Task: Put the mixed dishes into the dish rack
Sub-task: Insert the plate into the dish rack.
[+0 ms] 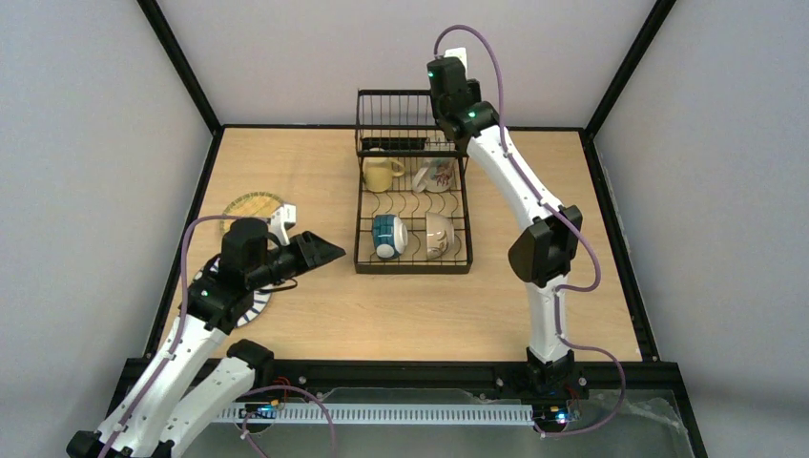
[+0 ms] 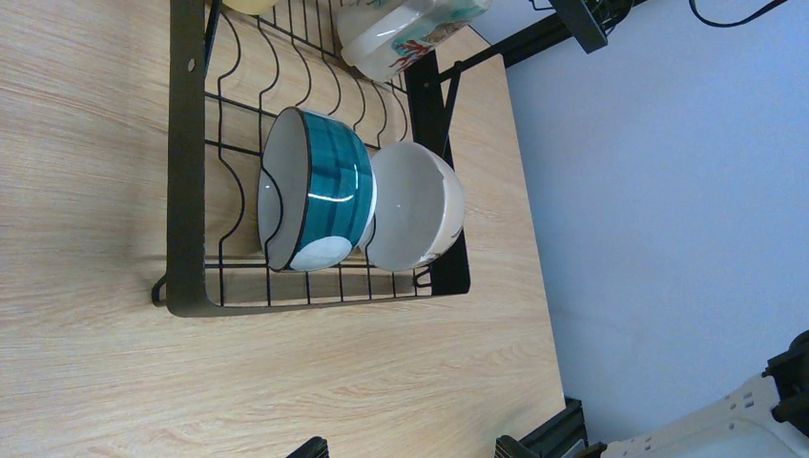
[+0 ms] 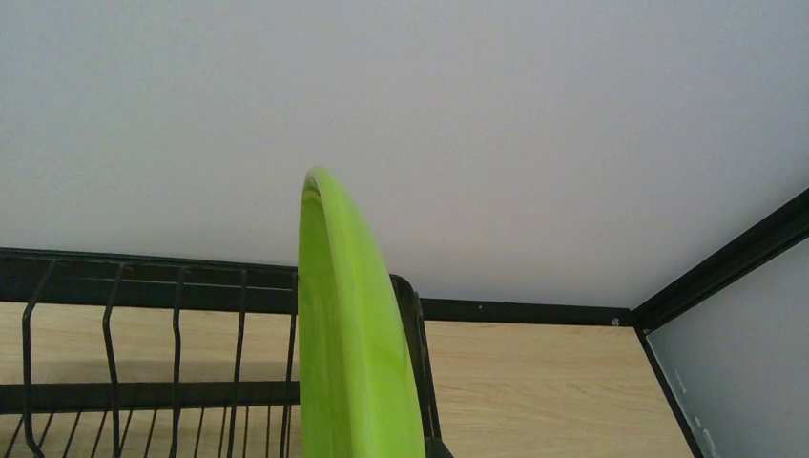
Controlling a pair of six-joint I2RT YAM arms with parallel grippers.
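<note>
Top external is showing me the dish rack (image 1: 412,258) sitting past mid-table, with bare wood running along its near, left and right edges. The pale yellow mug (image 1: 380,174) and a patterned cup (image 1: 437,175) are lying at its far end. The blue bowl (image 1: 388,236) and the white bowl (image 1: 437,235) are standing on edge in the near slots, with a small gap between them. The tan woven-look plate (image 1: 252,206) is lying near the table's left edge. The black-striped white plate (image 1: 256,307) is peeking out from under my left arm. The left gripper (image 1: 329,252) is hovering over open table just left of the rack. The right gripper (image 1: 450,88) is reaching over the rack's tall far basket, close to the back wall. Left wrist is giving me both fingertips (image 2: 310,447) spread wide with nothing between them, and a broad strip of table (image 2: 286,382) is separating them from the rack's near rail. Right wrist is showing the lime green plate (image 3: 353,363) edge-on and upright, rising past the basket's top rail. The jaws are pinching it narrowly, though the fingers themselves are sitting out of frame.
</note>
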